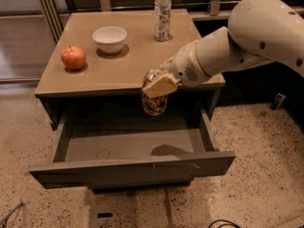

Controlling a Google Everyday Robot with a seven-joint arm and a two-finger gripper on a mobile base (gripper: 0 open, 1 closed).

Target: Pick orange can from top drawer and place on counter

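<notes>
The orange can [154, 104], with a mottled brownish-orange label, hangs in my gripper [157, 86] above the open top drawer [128, 148]. The gripper is shut on the can's upper part, and the can's top sits higher than the front edge of the counter [121, 56]. My white arm [237, 46] reaches in from the right. The drawer is pulled fully out, and its grey floor shows only the can's shadow.
On the counter stand a red apple [73, 58] at the left, a white bowl [109, 39] behind it, and a clear plastic bottle [162, 13] at the back. Speckled floor surrounds the cabinet. A railing runs behind it.
</notes>
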